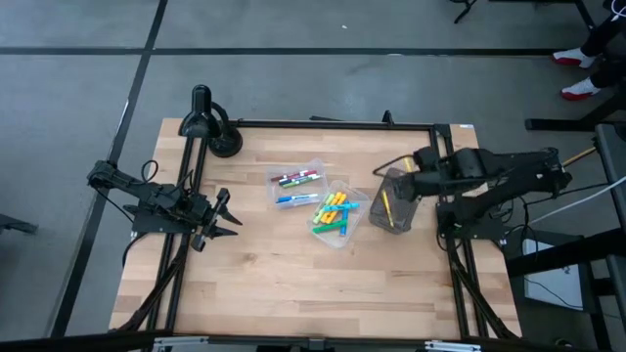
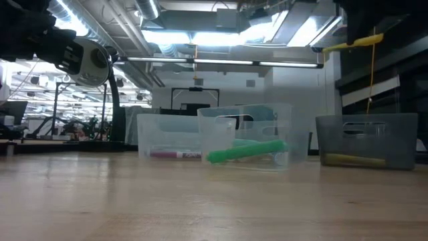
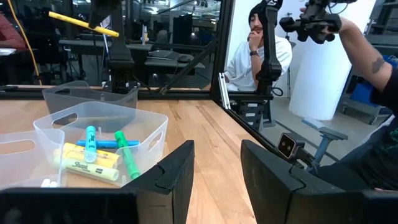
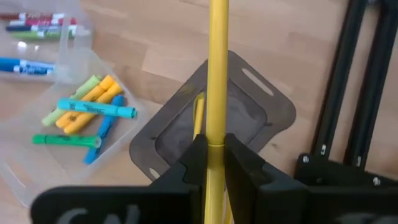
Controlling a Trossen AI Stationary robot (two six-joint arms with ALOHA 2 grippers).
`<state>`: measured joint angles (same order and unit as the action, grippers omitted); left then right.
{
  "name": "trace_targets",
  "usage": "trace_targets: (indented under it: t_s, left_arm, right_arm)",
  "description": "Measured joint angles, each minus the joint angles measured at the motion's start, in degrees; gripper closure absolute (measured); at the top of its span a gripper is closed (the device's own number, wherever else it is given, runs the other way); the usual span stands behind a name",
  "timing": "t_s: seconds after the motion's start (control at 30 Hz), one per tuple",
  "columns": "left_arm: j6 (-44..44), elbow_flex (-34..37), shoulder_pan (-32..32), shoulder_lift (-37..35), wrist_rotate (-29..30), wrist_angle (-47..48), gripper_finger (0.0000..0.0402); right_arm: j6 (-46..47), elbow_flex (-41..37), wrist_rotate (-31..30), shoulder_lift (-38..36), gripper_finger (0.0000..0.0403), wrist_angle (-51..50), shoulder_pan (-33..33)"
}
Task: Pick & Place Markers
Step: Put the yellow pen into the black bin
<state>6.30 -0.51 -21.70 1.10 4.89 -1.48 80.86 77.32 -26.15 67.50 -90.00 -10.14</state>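
Yellow marker (image 4: pixel 217 74): in my right wrist view it is clamped in the right gripper (image 4: pixel 213 163), centre frame, above the grey bin (image 4: pixel 273 112). My high view adds the left gripper (image 1: pixel 221 220) at mid-left, open and empty.

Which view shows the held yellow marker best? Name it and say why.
The right wrist view: the yellow marker fills the frame, clamped in the right gripper over the grey bin. The low view shows it small and high, the left wrist view distant, the high view barely.
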Motion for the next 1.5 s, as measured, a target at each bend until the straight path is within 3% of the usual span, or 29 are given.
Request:
trace_targets:
  t_s: [0.3, 0.83, 1.03, 1.23, 1.5]
  left_arm:
    - [-0.02, 0.0, 0.01, 0.0, 0.0, 0.0, 0.0274]
    - [0.0, 0.0, 0.01, 0.0, 0.0, 0.0, 0.0274]
    - [0.0, 0.0, 0.01, 0.02, 0.0, 0.0, 0.0274]
    - [0.0, 0.0, -0.01, 0.01, 0.0, 0.0, 0.0274]
    - [-0.02, 0.0, -0.01, 0.0, 0.0, 0.0, 0.0274]
  right_arm:
    - [2.98, 0.0, 3.86, -1.09, 0.0363, -0.03, 7.44]
    - [2.49, -0.37, 9.28, 5.27, 0.0363, 0.26, 10.79]
    - [1.05, -9.95, 12.37, 2.01, 0.0371, 4.59, 12.42]
    - [-5.07, -20.41, 14.38, -4.52, 0.0373, 16.56, 16.75]
    - [-4.89, -29.06, 17.12, -9.32, 0.0374, 21.52, 19.84]
